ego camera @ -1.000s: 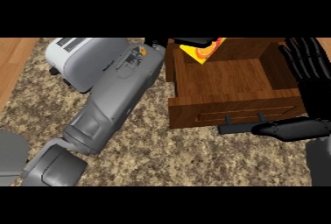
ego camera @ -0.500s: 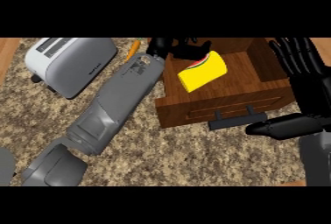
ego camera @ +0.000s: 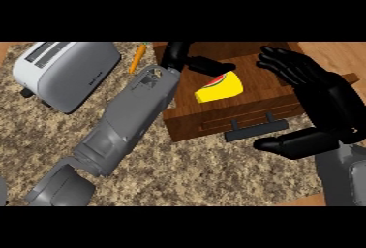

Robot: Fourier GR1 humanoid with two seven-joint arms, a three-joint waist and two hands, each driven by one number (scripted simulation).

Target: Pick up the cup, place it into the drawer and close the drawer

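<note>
The left hand (ego camera: pixel 187 57) is hanging over the open drawer (ego camera: pixel 214 123), just beside the yellow cup (ego camera: pixel 220 89) lying inside; the right hand (ego camera: pixel 314 92) is spreading open beside it.

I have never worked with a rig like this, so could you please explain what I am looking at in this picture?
This is the view from a humanoid robot's head, looking steeply down at a speckled kitchen counter. The two grey forearms coming up from the bottom are its own. The left robot hand reaches over an open wooden drawer with a dark handle; a yellow cup with a red-and-green top sits in the drawer just beside its fingers. The right robot hand is open at the drawer's right side. A toaster and a carrot lie at upper left.
</note>
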